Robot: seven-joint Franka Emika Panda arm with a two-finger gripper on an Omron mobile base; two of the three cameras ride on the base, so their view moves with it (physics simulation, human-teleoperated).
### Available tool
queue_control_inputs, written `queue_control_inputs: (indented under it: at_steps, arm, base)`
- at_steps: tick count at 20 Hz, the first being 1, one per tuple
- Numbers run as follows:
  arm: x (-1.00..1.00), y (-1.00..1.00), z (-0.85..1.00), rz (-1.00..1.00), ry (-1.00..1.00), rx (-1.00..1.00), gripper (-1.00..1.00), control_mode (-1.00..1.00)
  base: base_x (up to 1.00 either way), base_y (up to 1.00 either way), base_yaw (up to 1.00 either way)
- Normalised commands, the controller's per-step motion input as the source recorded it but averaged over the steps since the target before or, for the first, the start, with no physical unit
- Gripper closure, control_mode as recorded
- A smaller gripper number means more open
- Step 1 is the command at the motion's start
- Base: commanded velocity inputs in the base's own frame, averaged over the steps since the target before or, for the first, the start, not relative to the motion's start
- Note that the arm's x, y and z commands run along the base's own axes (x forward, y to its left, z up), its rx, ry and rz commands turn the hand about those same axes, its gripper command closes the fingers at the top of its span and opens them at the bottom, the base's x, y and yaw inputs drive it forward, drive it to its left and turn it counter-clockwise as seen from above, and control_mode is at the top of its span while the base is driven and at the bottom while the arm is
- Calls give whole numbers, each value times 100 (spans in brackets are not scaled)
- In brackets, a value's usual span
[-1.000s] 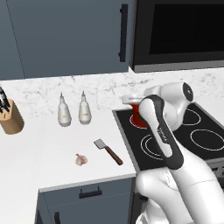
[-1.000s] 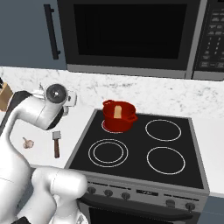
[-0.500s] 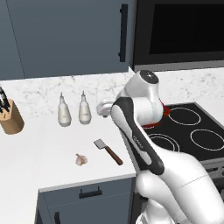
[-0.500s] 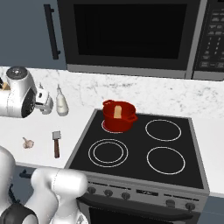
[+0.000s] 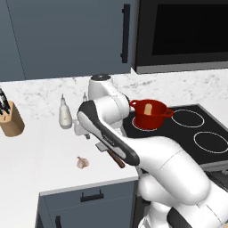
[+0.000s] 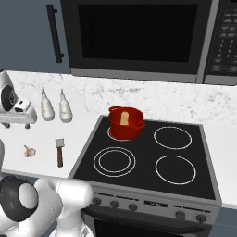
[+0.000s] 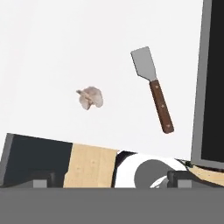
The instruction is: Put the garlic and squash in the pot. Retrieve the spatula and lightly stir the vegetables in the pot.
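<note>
On the white counter (image 7: 52, 43) I see the pale lumpy garlic bulb (image 7: 90, 97) beside the grey-bladed, brown-handled spatula (image 7: 153, 88); my gripper (image 6: 17, 119) hovers spread wide, empty.

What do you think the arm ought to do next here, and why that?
Probably lower the open gripper onto the garlic. The squash already stands in the pot, while the garlic lies loose on the counter, apart from the spatula, with the hand above it.

Squash (image 6: 124, 119) upright in pot (image 6: 126, 130) — garlic (image 7: 90, 97), spatula (image 7: 153, 88) apart.
</note>
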Motion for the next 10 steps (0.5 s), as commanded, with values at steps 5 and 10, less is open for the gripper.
queue_control_inputs:
  at_steps: [5,10]
  arm:
    - [-35,18,-68,1,5,-16,-100,-100]
    - [-5,14,-75,0,0,-15,-100,-100]
  base:
    - [0,0,0]
    - [0,0,0]
